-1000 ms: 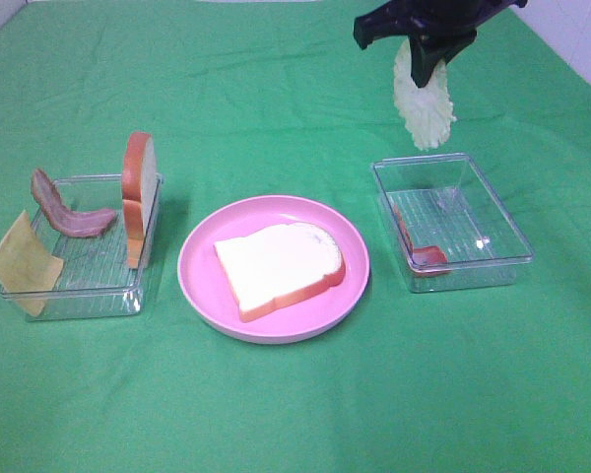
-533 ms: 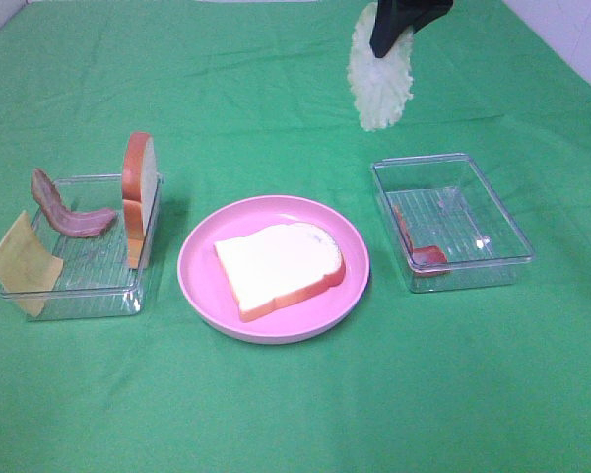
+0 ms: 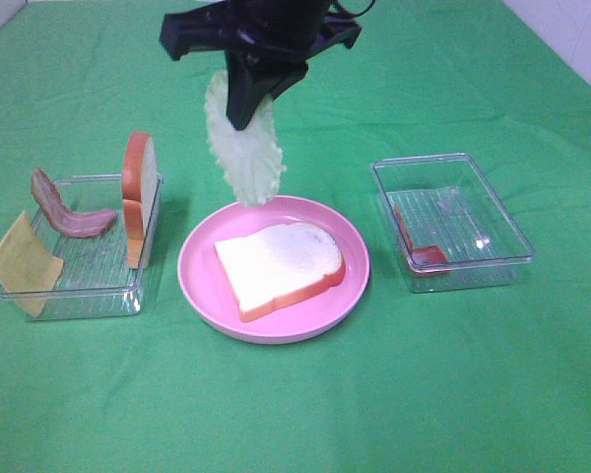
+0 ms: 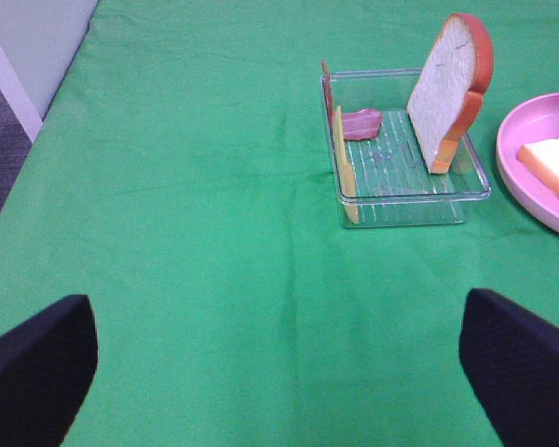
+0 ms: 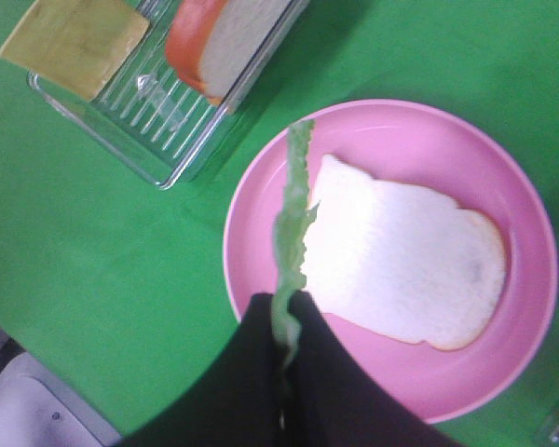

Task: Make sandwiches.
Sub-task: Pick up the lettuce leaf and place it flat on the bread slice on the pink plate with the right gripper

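Observation:
A pale green lettuce leaf [image 3: 244,153] hangs from my right gripper [image 3: 246,116], which is shut on its top edge, above the far left rim of the pink plate [image 3: 197,266]. One white bread slice [image 3: 281,266] lies flat on that plate. In the right wrist view the lettuce [image 5: 293,223] dangles edge-on from the right gripper [image 5: 284,340] over the bread slice [image 5: 401,265]. The left tray [image 3: 79,305] holds an upright bread slice [image 3: 140,197], a bacon strip [image 3: 69,212] and a cheese slice [image 3: 25,261]. My left gripper [image 4: 279,372] stands open and empty above the cloth, short of that tray [image 4: 410,177].
A second clear tray [image 3: 483,212] at the right holds one bacon strip [image 3: 419,246]. Green cloth covers the whole table. A dark floor edge shows beyond the cloth in the left wrist view.
My right gripper has carried the lettuce leftward, from above the right tray to over the plate's far left rim. Nothing else has moved.

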